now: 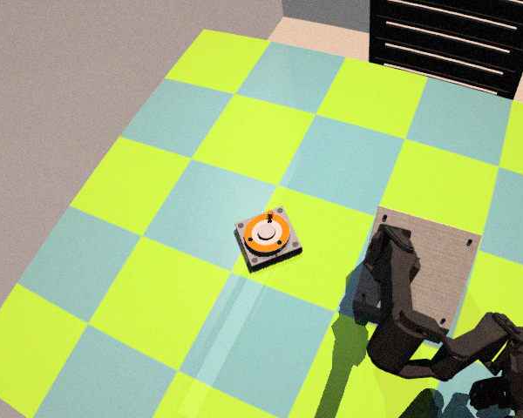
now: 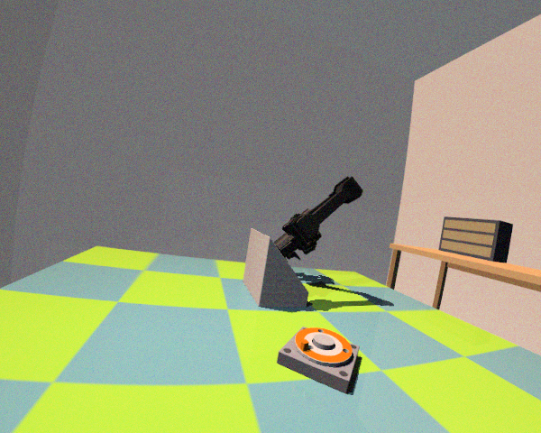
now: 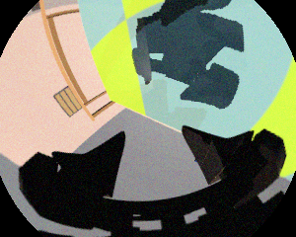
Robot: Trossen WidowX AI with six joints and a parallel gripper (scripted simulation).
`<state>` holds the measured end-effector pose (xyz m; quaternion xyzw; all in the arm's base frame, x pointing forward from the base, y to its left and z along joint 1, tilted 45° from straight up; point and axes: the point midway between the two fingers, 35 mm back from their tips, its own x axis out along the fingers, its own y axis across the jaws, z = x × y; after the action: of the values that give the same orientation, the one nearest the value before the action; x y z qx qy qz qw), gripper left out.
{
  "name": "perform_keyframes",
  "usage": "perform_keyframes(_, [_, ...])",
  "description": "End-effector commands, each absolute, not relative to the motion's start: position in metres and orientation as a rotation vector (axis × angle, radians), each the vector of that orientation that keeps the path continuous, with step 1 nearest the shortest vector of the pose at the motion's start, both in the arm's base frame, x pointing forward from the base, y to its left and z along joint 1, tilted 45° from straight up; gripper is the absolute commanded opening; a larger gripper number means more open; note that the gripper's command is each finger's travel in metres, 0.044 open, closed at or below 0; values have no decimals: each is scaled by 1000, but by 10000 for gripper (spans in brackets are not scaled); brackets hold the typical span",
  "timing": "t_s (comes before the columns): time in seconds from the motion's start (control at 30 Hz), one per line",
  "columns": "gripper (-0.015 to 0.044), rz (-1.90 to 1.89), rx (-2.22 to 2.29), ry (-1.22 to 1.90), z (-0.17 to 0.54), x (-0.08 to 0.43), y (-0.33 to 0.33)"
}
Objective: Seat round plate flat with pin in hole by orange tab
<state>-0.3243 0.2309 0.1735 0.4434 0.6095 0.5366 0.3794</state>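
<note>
A square grey base (image 1: 270, 252) with a small round hole in each corner lies on the tabletop (image 1: 172, 279), a smooth checkerboard of lime and pale teal squares. On it sits the plate (image 1: 253, 238), a flat orange ring with a pale inner band, threaded over a stubby grey round post (image 1: 267, 231). The plate's small orange tab (image 1: 269, 212) juts from its far rim in the top view; the pin cannot be made out. From the exterior view the plate looks flat on the base. The arm (image 1: 401, 270) is dark, blocky and matte, folded well apart from the base, mounted on a flat wood-grained board (image 1: 451, 252). Its claw (image 3: 155, 152) hangs above the tabletop near the edge with its two wedge-shaped black fingers spread wide apart, gripping nothing. A dark slatted box (image 2: 475, 238) rests on a narrow wooden shelf (image 2: 471, 265) by the beige wall.
</note>
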Motion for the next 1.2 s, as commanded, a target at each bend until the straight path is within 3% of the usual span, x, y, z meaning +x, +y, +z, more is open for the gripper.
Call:
perform_keyframes(0.0, [374, 1366, 1141, 1551, 175, -322, 234])
perform_keyframes(0.3, [137, 1269, 1320, 1293, 237, -246, 324])
perform_keyframes(0.47, [6, 1212, 1393, 1084, 285, -175, 371])
perform_keyframes(0.6, [0, 1197, 1393, 966, 308, -136, 389])
perform_keyframes(0.77, [0, 1133, 1305, 728, 334, -50, 414])
perform_keyframes(1.17, [0, 938, 1082, 442, 348, 101, 416])
